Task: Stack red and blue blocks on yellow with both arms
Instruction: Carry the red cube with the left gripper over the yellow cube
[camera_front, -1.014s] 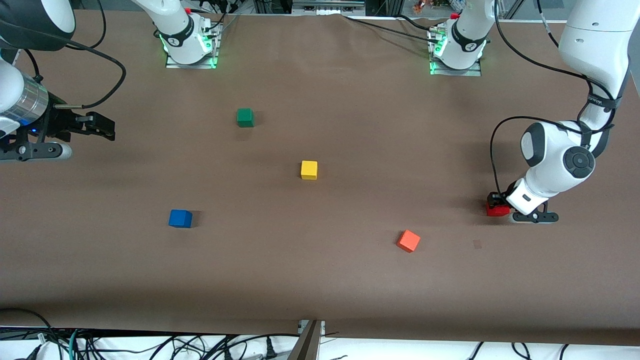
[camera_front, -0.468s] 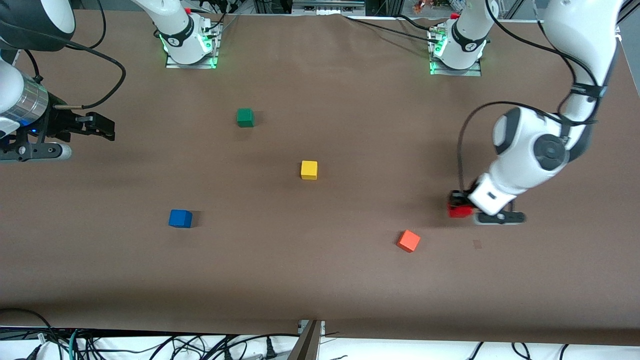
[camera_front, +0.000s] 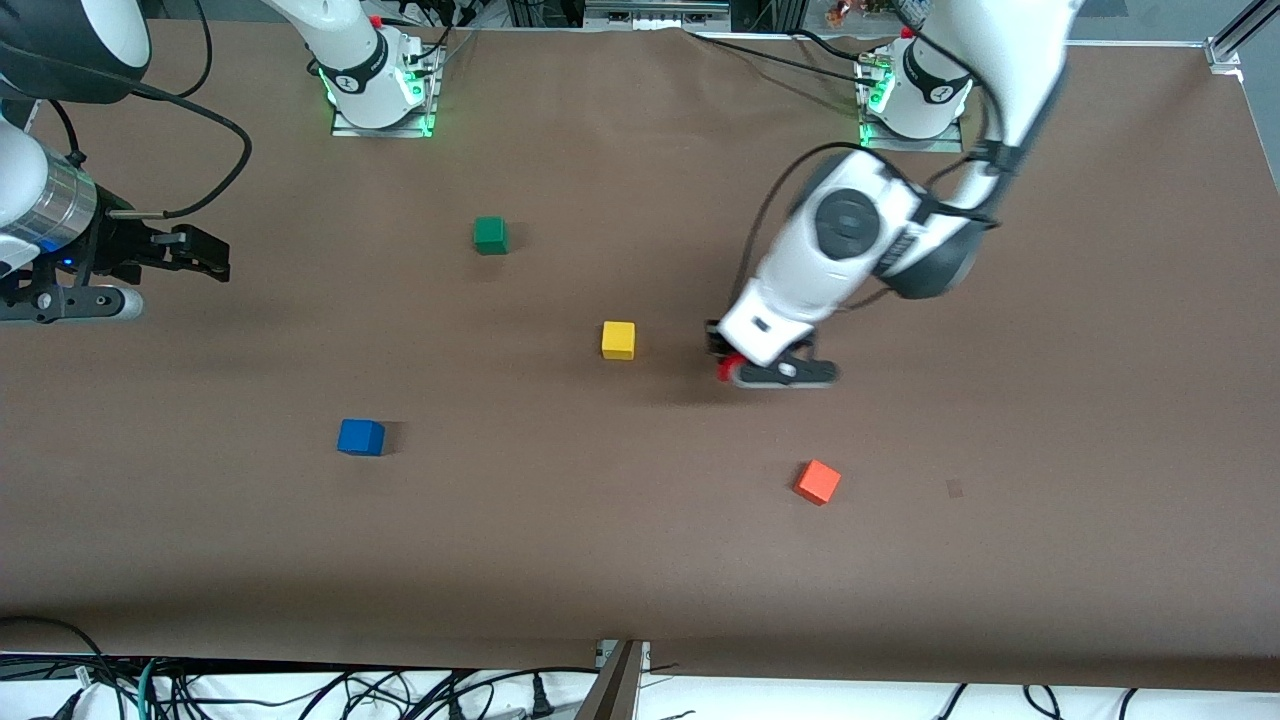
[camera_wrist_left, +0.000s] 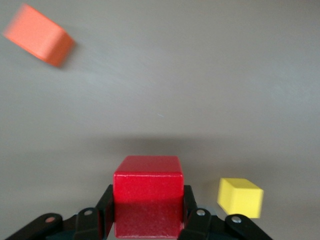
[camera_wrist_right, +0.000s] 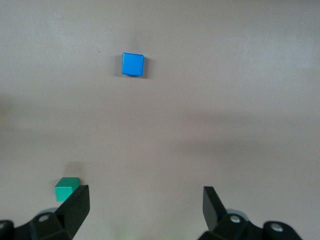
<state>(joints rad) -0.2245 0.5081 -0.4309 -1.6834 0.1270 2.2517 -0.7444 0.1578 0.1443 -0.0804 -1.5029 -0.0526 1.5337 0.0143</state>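
- The left gripper (camera_front: 722, 358) is over the table (camera_front: 640, 560) beside the yellow cube (camera_front: 618, 340), jaws clamping the red block (camera_wrist_left: 148, 196).
- The right gripper (camera_wrist_right: 145, 206) waits, jaws wide apart.

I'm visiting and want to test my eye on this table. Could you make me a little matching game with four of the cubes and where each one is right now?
Cubes:
1. red cube
2. blue cube
3. green cube
4. orange-red cube

Places:
A. on the table, nearest of the four to the arms' bases
B. held up in the left claw, close to the yellow cube
C. on the table toward the right arm's end, with the open right claw up above the table
D. on the table, nearest of the four to the front camera

Pairs: 1-B, 2-C, 3-A, 4-D
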